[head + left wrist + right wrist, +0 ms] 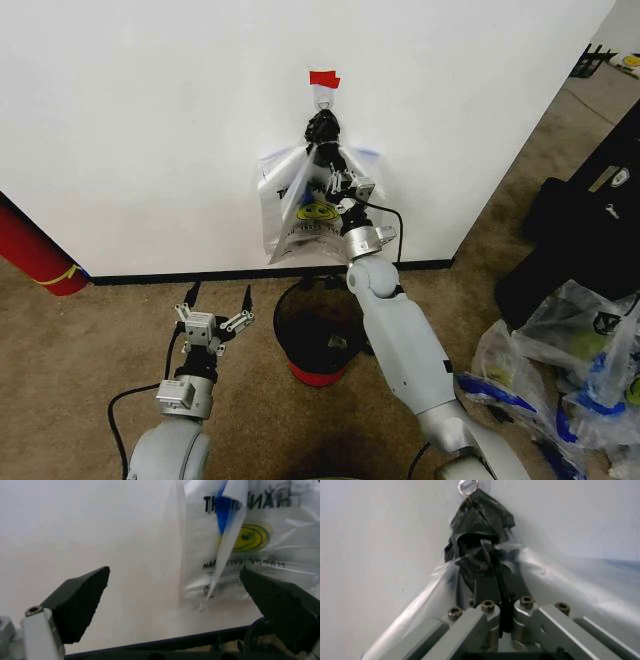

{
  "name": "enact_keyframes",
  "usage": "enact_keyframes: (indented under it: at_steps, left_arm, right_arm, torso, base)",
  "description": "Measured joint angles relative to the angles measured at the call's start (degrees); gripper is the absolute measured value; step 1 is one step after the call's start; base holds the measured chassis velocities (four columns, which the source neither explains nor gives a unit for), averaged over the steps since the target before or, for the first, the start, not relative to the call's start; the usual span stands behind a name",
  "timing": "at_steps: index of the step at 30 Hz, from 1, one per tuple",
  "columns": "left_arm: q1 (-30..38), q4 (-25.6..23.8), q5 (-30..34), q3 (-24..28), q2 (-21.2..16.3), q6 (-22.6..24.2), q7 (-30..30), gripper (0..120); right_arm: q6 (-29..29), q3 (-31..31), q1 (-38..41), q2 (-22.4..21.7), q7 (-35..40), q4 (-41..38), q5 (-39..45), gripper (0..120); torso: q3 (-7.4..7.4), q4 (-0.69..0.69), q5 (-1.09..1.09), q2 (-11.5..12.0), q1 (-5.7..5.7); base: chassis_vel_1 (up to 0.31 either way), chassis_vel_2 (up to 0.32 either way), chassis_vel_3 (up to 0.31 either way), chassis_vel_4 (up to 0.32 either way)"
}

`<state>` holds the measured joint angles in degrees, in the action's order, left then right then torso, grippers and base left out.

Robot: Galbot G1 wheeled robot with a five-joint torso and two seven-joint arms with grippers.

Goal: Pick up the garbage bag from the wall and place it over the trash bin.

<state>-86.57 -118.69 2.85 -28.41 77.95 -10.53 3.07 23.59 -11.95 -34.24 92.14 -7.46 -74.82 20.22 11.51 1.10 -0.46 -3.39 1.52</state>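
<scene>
Bag [310, 205] hangs on wall [150, 110] from hook [322, 98], tape [323, 78] just above. Bin [318, 335] on floor below bag, near baseboard. Right gripper [330, 135] up at bag's neck, apparently pinching it. Left gripper [218, 303] low, left of bin, apart from bag. Loose bags [570, 380] far right.

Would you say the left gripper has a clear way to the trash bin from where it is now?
Probably yes: the left gripper hovers open over bare carpet just beside the trash bin, nothing between them. The right gripper is up at the hanging garbage bag.
</scene>
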Motion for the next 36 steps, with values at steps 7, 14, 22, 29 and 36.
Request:
enact_keyframes:
  at_steps: [7, 14, 22, 29, 36]
  left_arm:
    - [-0.34, -0.62, 0.23, -0.32, -0.13, -0.24, 0.22, 100]
    - [-1.01, -1.41, 0.88, -0.83, -0.29, -0.73, 0.47, 100]
    - [-1.87, -2.47, 1.05, -0.86, -0.42, -1.1, 0.55, 100]
    - [-2.19, -3.43, 1.04, -0.35, -0.24, -1.13, 0.56, 100]
    - [-2.71, -4.04, 1.04, -0.55, -0.15, -1.25, 0.56, 100]
  right_arm:
    - [-0.04, 1.0, -4.81, 0.0, -0.63, -3.14, 0.04, 0]
    - [0.06, 0.79, -14.82, 0.0, -3.06, -8.88, -0.02, 0]
    - [1.4, -1.37, -25.2, -0.23, -6.03, -13.72, -1.02, 0]
    - [3.36, -3.56, -31.67, -3.37, -8.66, -16.74, -1.06, 0]
    - [6.53, -5.6, -36.01, -6.52, -11.13, -16.55, -0.66, 0]
  torso:
    - [0.0, 0.0, 0.0, 0.0, 0.0]
    - [-0.01, 0.0, 0.0, 0.0, 0.0]
    - [-0.01, -0.01, 0.01, 0.0, 0.0]
    - [-0.01, 0.0, 0.01, 0.0, 0.0]
    - [0.0, 0.0, 0.01, 0.0, -0.01]
  base:
    - [0.0, 0.0, 0.0, 0.0]
    - [0.0, 0.0, 0.0, 0.0]
    - [0.0, 0.0, 0.0, 0.0]
    - [0.0, 0.0, 0.0, 0.0]
    - [0.0, 0.0, 0.0, 0.0]
